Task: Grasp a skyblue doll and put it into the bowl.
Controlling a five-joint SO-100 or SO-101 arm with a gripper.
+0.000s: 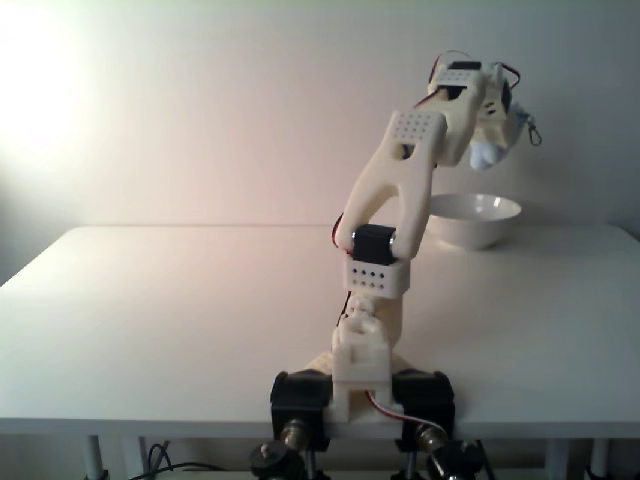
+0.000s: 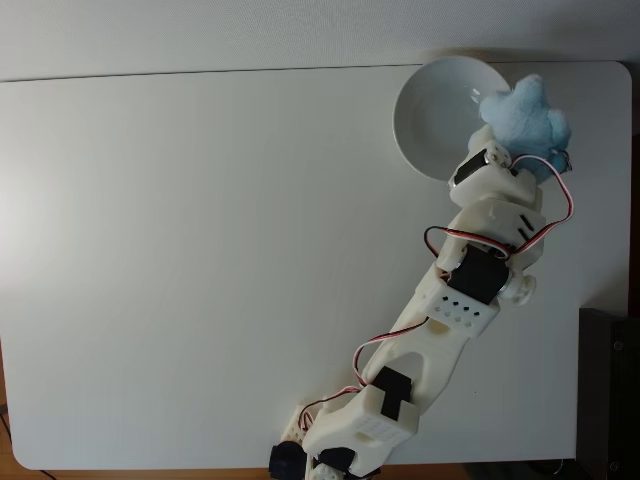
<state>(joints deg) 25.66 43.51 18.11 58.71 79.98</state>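
The skyblue doll (image 2: 525, 118), a fluffy pale-blue plush, hangs in the air over the right rim of the white bowl (image 2: 430, 110). My gripper (image 2: 522, 148) is shut on it, and the fingers are mostly hidden under the plush. In the fixed view from the front, the arm is raised high. There the doll (image 1: 486, 153) shows as a pale lump in the gripper (image 1: 494, 150), well above the bowl (image 1: 470, 230). The bowl stands at the table's far right corner and looks empty inside.
The white table (image 2: 200, 250) stretches wide to the left of the arm. The arm's base (image 1: 365, 395) is clamped at the front edge. A dark object (image 2: 610, 390) stands beside the table's right edge. A pale wall lies just behind the bowl.
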